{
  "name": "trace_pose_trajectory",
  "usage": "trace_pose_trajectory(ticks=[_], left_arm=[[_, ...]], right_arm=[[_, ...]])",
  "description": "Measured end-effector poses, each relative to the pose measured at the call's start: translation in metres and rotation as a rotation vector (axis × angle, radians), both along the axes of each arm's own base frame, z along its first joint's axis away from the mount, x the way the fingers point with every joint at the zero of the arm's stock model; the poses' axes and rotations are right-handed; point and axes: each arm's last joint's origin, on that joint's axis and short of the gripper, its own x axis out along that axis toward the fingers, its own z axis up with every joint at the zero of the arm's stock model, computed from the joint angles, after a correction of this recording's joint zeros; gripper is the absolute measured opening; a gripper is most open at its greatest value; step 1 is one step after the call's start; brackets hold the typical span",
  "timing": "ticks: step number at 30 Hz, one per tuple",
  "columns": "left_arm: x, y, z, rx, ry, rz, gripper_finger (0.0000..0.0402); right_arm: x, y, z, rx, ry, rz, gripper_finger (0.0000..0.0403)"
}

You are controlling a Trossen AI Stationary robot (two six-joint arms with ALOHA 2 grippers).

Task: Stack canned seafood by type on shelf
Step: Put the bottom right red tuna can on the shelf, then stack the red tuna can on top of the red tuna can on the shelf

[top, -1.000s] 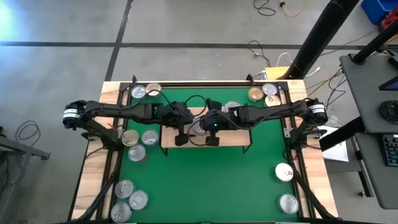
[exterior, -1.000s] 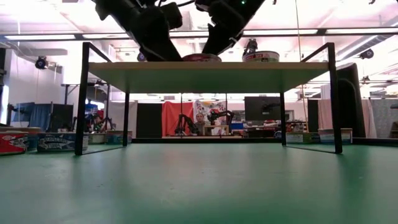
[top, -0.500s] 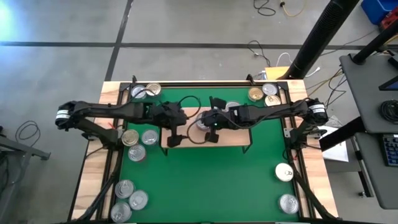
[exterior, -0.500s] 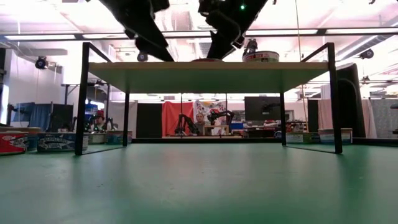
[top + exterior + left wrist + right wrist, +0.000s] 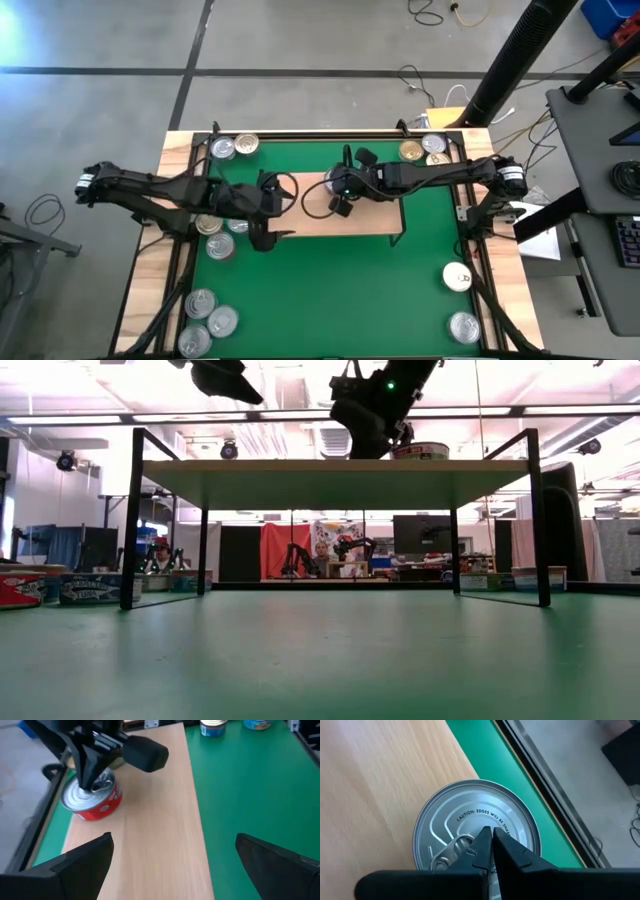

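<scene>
From my remote console, both arms read as matte black, built of slim tubular links joined by chunkier rounded housings. The left arm (image 5: 165, 188) carries a pale silver-white band near its outer joint, as does the right arm (image 5: 450, 175) by its shoulder end. Thin black cables loop loosely off each wrist. The left gripper (image 5: 172, 862) shows two broad, flat, dark wedge-shaped fingers (image 5: 75, 865) with squared edges. The right gripper (image 5: 491, 840) ends in two angular black fingers (image 5: 512, 852) tapering to blunt points, backed by a straight black crossbar. A small green light glows on the right wrist housing in the low view.
</scene>
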Motion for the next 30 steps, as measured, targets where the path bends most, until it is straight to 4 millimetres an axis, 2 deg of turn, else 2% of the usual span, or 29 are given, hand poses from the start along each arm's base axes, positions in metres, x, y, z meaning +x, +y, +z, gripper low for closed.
trace_pose_trajectory(ticks=[6,11,22,25,30], left_arm=[[-0.007,-0.021,0.001,0.027,-0.003,-0.056,0.0400],[-0.011,-0.032,-0.001,0.038,0.014,-0.098,0.0400],[-0.026,-0.033,0.009,0.036,-0.023,-0.059,0.0400],[-0.034,-0.030,0.014,0.032,-0.025,-0.058,0.0400],[-0.046,-0.039,0.017,-0.008,-0.024,-0.096,0.0400]], right_arm=[[-0.008,0.000,0.003,-0.049,0.043,-0.037,0.0012],[-0.016,0.003,0.014,-0.042,0.022,-0.034,0.0012],[-0.043,0.022,0.061,-0.041,-0.158,0.016,0.0012],[-0.051,0.036,0.075,-0.039,-0.221,0.058,0.0012],[-0.063,0.087,0.095,-0.063,-0.335,0.227,0.0012]])
